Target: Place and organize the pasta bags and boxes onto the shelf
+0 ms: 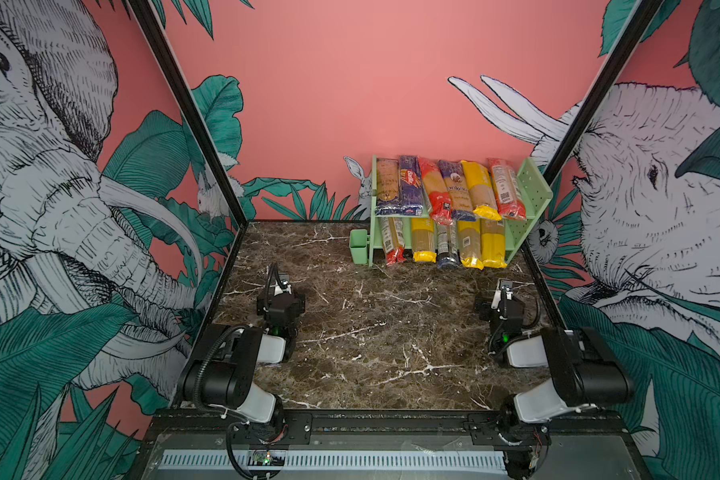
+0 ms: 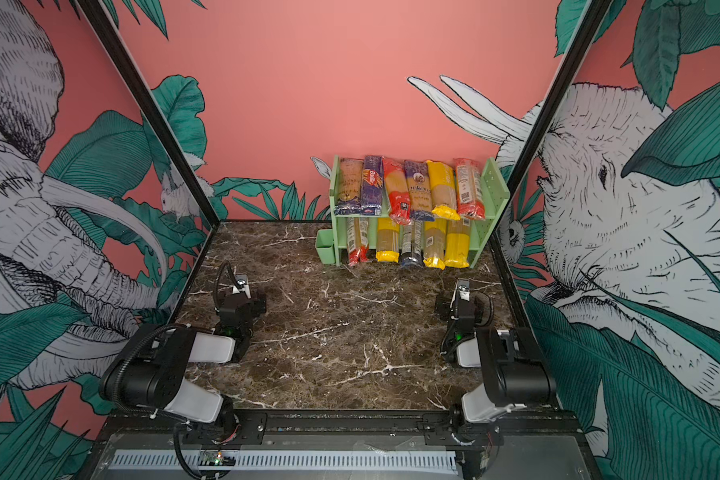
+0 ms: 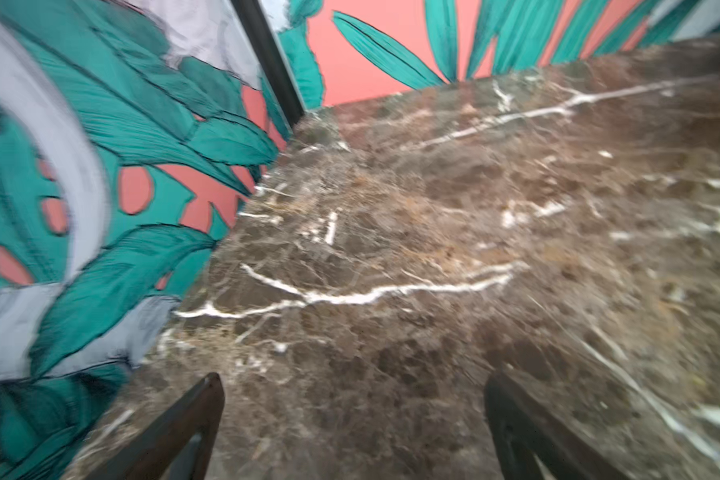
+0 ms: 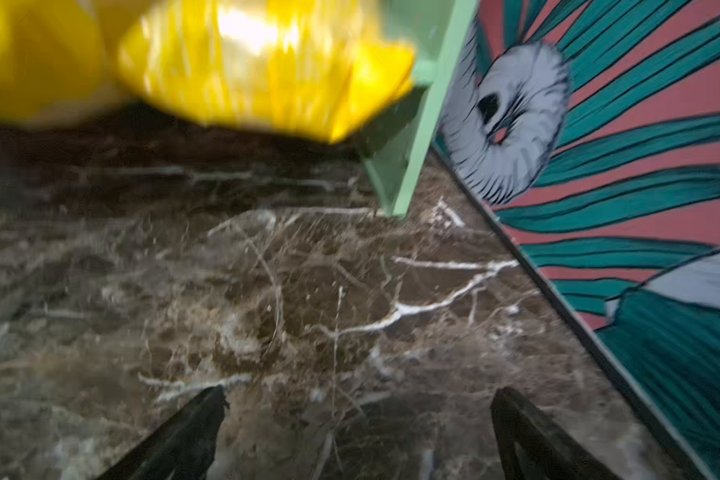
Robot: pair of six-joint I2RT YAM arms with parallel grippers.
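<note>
The light green shelf (image 1: 535, 187) (image 2: 495, 187) stands at the back right of the marble table. Several pasta bags lie side by side on its upper tier, next to a dark blue Barilla box (image 1: 408, 185) (image 2: 371, 183). On the lower tier several more packs (image 1: 466, 243) lie with red, yellow and blue ends sticking out in front. My left gripper (image 3: 354, 386) is open over bare marble at the left wall, far from the shelf. My right gripper (image 4: 358, 395) is open and empty, a short way in front of the shelf's right leg (image 4: 412, 145) and a yellow bag end (image 4: 267, 70).
A small green cup (image 1: 358, 247) hangs on the shelf's left side. Both arms (image 1: 281, 307) (image 1: 506, 311) sit folded low near the table's (image 1: 371, 332) side edges. Painted wall panels close in left, right and back. A black rail (image 1: 391, 419) runs along the front.
</note>
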